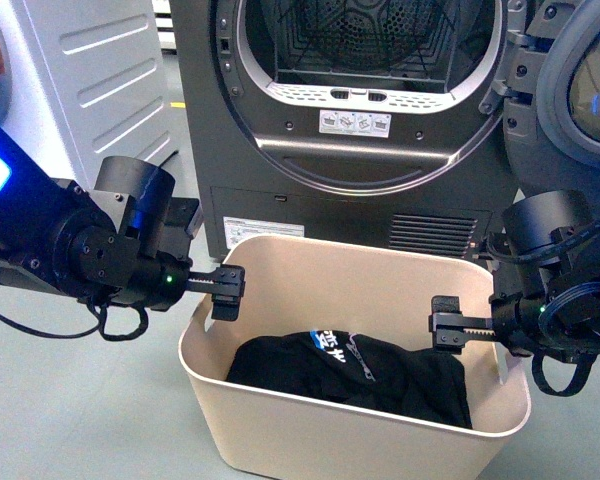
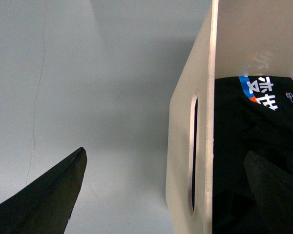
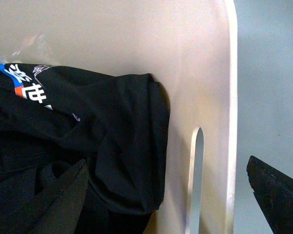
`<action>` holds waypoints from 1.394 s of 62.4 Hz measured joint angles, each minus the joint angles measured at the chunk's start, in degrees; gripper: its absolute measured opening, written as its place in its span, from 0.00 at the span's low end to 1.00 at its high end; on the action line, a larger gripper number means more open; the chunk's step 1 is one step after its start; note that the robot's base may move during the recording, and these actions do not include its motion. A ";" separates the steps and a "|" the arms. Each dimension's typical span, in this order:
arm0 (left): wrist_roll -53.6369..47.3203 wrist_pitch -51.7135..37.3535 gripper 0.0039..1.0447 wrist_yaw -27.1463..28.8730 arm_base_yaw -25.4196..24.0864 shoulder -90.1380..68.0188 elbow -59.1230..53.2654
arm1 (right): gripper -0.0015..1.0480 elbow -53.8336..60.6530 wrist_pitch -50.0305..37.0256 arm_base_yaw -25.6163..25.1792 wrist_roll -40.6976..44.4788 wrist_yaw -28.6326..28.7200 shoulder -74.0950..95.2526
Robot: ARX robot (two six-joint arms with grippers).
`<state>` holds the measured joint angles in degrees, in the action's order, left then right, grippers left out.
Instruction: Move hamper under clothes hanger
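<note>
The beige hamper (image 1: 330,435) stands on the floor in front of me and holds a black garment (image 1: 360,370) with blue and white print. My left gripper (image 1: 226,292) is open and straddles the hamper's left wall; in the left wrist view (image 2: 166,151) one finger is outside and one inside, with the slot handle (image 2: 193,146) between them. My right gripper (image 1: 448,325) is open over the right wall; in the right wrist view (image 3: 167,159) its fingers flank the wall and its slot handle (image 3: 197,175). The clothes hanger is out of view.
A dark grey dryer (image 1: 370,170) with its drum open stands right behind the hamper. Its round door (image 1: 580,80) hangs open at the right. A white machine (image 1: 90,70) stands at the back left. Grey floor (image 2: 88,73) lies left of the hamper.
</note>
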<state>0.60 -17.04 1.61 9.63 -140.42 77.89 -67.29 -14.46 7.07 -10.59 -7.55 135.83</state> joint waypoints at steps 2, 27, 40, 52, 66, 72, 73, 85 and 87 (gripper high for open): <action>0.02 0.17 0.94 0.07 0.02 -0.22 0.24 | 0.92 -0.24 0.11 0.04 0.02 -0.13 0.22; 1.07 0.85 0.94 0.28 1.49 -2.62 2.36 | 0.92 -3.26 2.60 -0.68 0.48 -2.08 1.92; 1.36 1.44 0.94 0.85 2.21 -3.43 3.32 | 0.92 -2.86 2.62 -0.70 0.28 -2.71 1.92; 1.60 1.92 0.90 1.53 2.60 -3.87 4.31 | 0.92 -2.51 2.62 -0.66 0.17 -3.54 1.92; 2.19 2.01 0.53 2.36 2.78 -4.33 4.79 | 0.69 -2.32 2.95 -0.61 -0.39 -5.03 1.90; 2.36 2.01 0.41 2.54 2.75 -4.37 4.79 | 0.56 -2.25 3.34 -0.61 -0.46 -5.44 1.88; 2.38 2.01 0.36 2.60 2.75 -4.37 4.79 | 0.52 -2.23 3.43 -0.59 -0.46 -5.46 1.88; 2.43 1.99 0.08 2.64 2.71 -4.37 4.79 | 0.24 -2.21 4.37 -0.59 -0.48 -5.70 1.75; 2.40 1.99 0.04 2.62 2.71 -4.37 4.79 | 0.19 -2.21 4.55 -0.59 -0.46 -5.73 1.73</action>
<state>3.01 -15.05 4.23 12.34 -144.79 82.67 -69.49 -9.91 6.48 -11.05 -13.28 137.56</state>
